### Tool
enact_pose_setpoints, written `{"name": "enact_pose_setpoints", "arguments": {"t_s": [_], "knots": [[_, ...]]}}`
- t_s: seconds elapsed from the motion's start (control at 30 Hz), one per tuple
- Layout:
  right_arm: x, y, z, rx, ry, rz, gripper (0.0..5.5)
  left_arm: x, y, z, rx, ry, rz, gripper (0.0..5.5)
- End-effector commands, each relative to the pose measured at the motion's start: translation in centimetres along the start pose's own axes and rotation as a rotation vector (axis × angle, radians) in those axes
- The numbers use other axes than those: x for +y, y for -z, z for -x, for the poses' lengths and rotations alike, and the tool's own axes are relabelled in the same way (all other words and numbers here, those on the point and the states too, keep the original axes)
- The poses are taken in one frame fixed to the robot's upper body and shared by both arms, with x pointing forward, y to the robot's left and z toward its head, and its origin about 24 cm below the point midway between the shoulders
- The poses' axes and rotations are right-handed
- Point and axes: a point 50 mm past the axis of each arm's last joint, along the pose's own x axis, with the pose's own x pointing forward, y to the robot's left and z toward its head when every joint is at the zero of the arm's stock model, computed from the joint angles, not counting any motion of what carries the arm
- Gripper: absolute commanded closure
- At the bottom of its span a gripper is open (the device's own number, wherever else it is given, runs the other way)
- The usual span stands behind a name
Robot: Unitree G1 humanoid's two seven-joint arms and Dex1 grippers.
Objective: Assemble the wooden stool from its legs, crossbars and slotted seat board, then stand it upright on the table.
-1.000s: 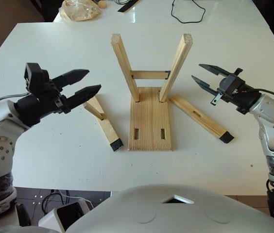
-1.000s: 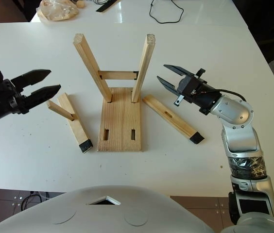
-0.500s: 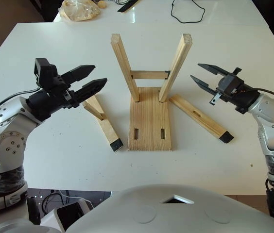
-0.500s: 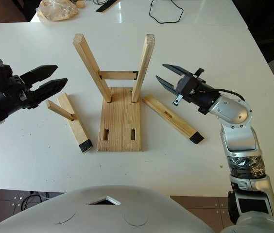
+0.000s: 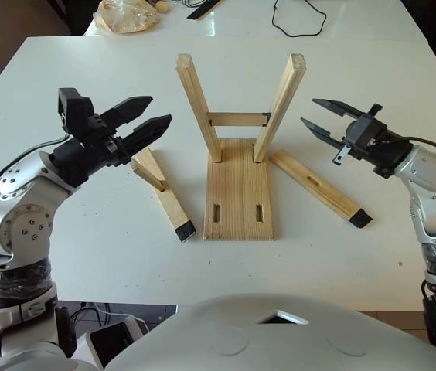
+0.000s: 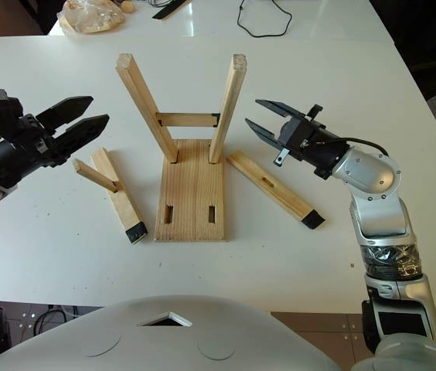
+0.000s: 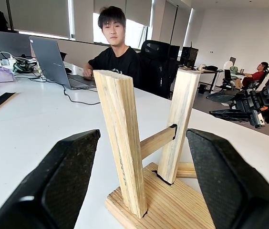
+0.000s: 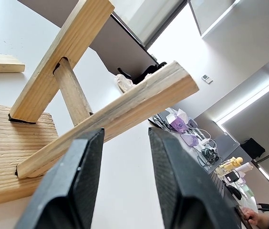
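Observation:
The slotted seat board (image 5: 238,189) lies flat mid-table. Two legs (image 5: 198,104) (image 5: 280,106) stand in its far slots, joined by a crossbar (image 5: 237,119); its two near slots are bare. A loose leg with a crossbar stub (image 5: 162,192) lies left of the board. Another loose leg (image 5: 320,188) lies right of it. My left gripper (image 5: 151,123) hovers open above the left loose leg, pointing at the standing legs (image 7: 123,162). My right gripper (image 5: 313,114) hangs open just right of the right standing leg (image 8: 106,117), touching nothing.
A crumpled plastic bag (image 5: 127,15) and a black cable (image 5: 299,18) lie on the far table. The white table (image 5: 86,255) has free room in front of the board and at both sides.
My left gripper has advanced right and slightly farther back toward the standing legs. My right gripper has edged a little up and left toward the right leg. The wooden parts stayed put.

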Motion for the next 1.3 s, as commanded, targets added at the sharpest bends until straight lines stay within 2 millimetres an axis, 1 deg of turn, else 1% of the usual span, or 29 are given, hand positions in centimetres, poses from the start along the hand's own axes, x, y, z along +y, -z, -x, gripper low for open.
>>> {"name": "enact_pose_setpoints", "arguments": {"t_s": [0.03,0.1,0.13,0.17,0.23,0.3,0.37,0.4,0.57,0.63,0.7,0.77,0.83,0.9,1.0,1.07,1.17,1.3], "knots": [[0.5,0.2,-0.3,0.001,-0.034,-0.007,3.82,0.7,3.2,-0.1,0.055,-0.057,0.052,2.14],[0.6,0.4,-0.5,0.002,-0.046,-0.009,3.82,0.9,5.9,0.0,0.110,-0.081,0.091,2.14],[0.5,0.4,-0.6,0.001,-0.049,-0.009,3.82,0.7,6.7,0.0,0.123,-0.081,0.104,2.14],[0.3,0.4,-0.6,0.000,-0.051,-0.006,3.82,0.6,6.8,-0.1,0.114,-0.077,0.106,2.14],[-0.1,0.4,-0.6,0.000,-0.044,-0.001,3.82,0.7,5.2,-0.5,0.055,-0.065,0.087,2.14],[-0.2,0.4,-0.5,0.002,-0.035,0.000,3.82,1.1,2.8,-0.7,-0.005,-0.065,0.041,2.14],[-0.1,0.4,-0.4,0.004,-0.031,-0.002,3.82,0.7,-0.1,-0.9,-0.064,-0.034,-0.007,2.14],[0.1,0.5,-0.4,0.004,-0.030,-0.004,3.82,0.4,-1.1,-1.0,-0.086,-0.014,-0.024,2.14],[0.3,0.4,-0.5,0.000,-0.014,-0.007,3.82,-0.9,-4.8,-1.4,-0.148,0.036,-0.096,2.14],[0.3,0.5,-0.4,0.003,-0.006,-0.008,3.82,-1.7,-5.5,-1.6,-0.140,0.060,-0.106,2.14],[0.3,0.5,-0.3,0.006,-0.003,-0.007,3.82,-2.9,-4.7,-1.5,-0.070,0.095,-0.105,2.14],[0.4,0.5,-0.1,0.011,0.004,-0.008,3.82,-4.5,-3.0,-1.0,0.049,0.155,-0.088,2.14],[0.5,0.5,0.2,0.019,0.010,-0.009,3.82,-6.2,-1.3,-0.2,0.163,0.216,-0.057,2.14],[0.5,0.5,0.4,0.024,0.015,-0.008,3.82,-7.9,-0.1,0.6,0.244,0.266,-0.027,2.14],[0.5,0.5,0.8,0.035,0.029,-0.009,3.82,-9.7,1.5,1.7,0.334,0.300,0.044,2.14],[0.6,0.5,1.1,0.042,0.038,-0.011,3.82,-9.8,2.9,2.2,0.413,0.271,0.068,2.14],[0.9,0.5,1.0,0.045,0.039,-0.018,3.82,-9.4,4.9,2.8,0.492,0.225,0.089,2.14],[1.2,0.5,0.9,0.043,0.045,-0.023,3.82,-7.8,7.2,3.5,0.576,0.140,0.064,2.14]]}}
